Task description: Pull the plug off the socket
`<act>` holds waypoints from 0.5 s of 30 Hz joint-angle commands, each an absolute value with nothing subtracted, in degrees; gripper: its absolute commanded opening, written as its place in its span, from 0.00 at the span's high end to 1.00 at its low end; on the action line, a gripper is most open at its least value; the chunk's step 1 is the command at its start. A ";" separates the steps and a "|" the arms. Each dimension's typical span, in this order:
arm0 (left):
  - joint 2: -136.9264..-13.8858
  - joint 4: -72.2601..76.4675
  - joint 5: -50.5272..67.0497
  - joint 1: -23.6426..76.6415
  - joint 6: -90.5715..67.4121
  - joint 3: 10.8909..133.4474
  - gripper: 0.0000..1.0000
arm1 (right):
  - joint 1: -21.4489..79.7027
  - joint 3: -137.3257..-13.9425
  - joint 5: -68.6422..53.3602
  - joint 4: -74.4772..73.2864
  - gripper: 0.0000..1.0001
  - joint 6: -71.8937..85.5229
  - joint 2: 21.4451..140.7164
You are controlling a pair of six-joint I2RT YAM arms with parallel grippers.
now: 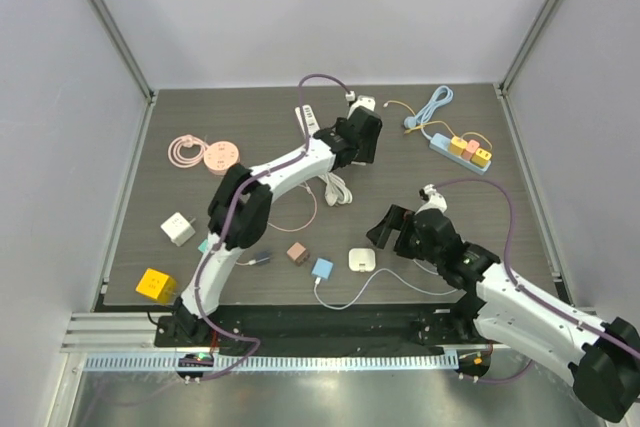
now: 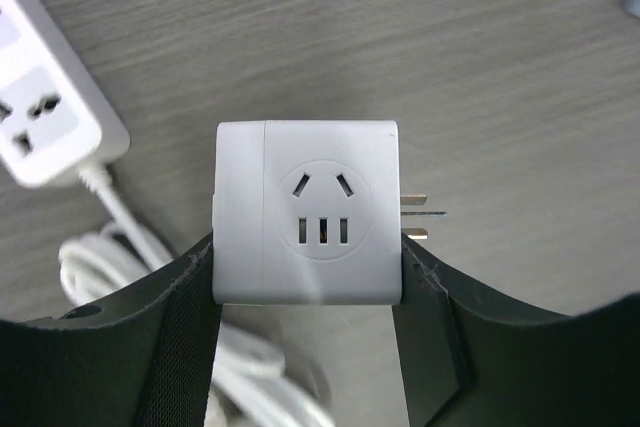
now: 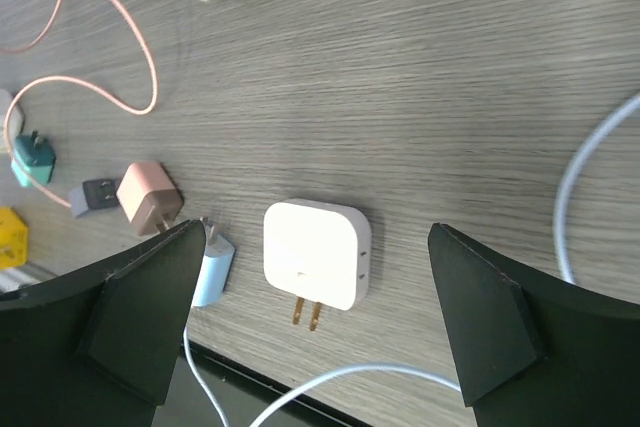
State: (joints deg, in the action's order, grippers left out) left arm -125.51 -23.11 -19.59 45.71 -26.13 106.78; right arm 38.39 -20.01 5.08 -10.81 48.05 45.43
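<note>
Walls (image 1: 320, 7): pale and plain, with metal posts (image 1: 110, 22) at the corners.
Counter (image 1: 240, 112): dark grey wood grain, strewn with chargers (image 1: 155, 285) and cables (image 1: 432, 105).
Left tool (image 2: 305, 267): pinching the white socket cube (image 2: 305, 212) by its sides.
Right tool (image 3: 318, 237): spread wide over the white plug (image 3: 315, 252), which lies flat on the counter with its prongs bare.

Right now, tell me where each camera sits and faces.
Top: overhead from behind, looking down at the table; left arm and right arm show.
Left wrist: on the left gripper, facing the white socket cube it grips.
Right wrist: above the white charger, between open right gripper fingers.
Shared: top also shows that charger.
</note>
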 commanded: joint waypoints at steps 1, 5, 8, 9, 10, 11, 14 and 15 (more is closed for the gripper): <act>-132.95 -27.05 -21.70 44.74 -21.36 117.92 1.00 | 38.23 -23.81 11.50 -19.06 0.01 47.11 43.16; -141.05 -30.58 -21.88 44.03 -20.39 126.99 1.00 | 38.23 -24.35 13.80 -23.20 0.00 47.37 41.93; -141.15 -29.97 -21.71 42.98 -21.88 126.39 0.76 | 38.14 -24.08 15.29 -24.43 0.00 47.72 40.96; -141.07 -30.67 -21.10 42.63 -22.84 126.13 0.66 | 38.14 -24.08 15.73 -24.69 0.00 47.99 40.96; -140.72 -30.76 -20.31 42.02 -23.20 125.51 0.44 | 38.06 -24.17 16.08 -24.70 0.00 48.77 41.22; -140.28 -30.76 -19.78 41.84 -23.38 124.81 0.37 | 37.97 -24.26 17.30 -24.70 0.00 49.04 41.31; -135.72 -29.71 -18.82 41.92 -23.55 119.46 0.19 | 37.10 -25.92 19.50 -25.05 0.00 49.48 43.41; -132.57 -29.27 -18.20 41.84 -23.73 117.88 0.17 | 36.65 -27.49 20.03 -25.14 0.00 49.13 44.29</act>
State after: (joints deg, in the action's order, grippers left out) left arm -140.62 -28.36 -19.75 42.57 -23.53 121.03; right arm 37.65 -23.05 15.11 -24.97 48.56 42.87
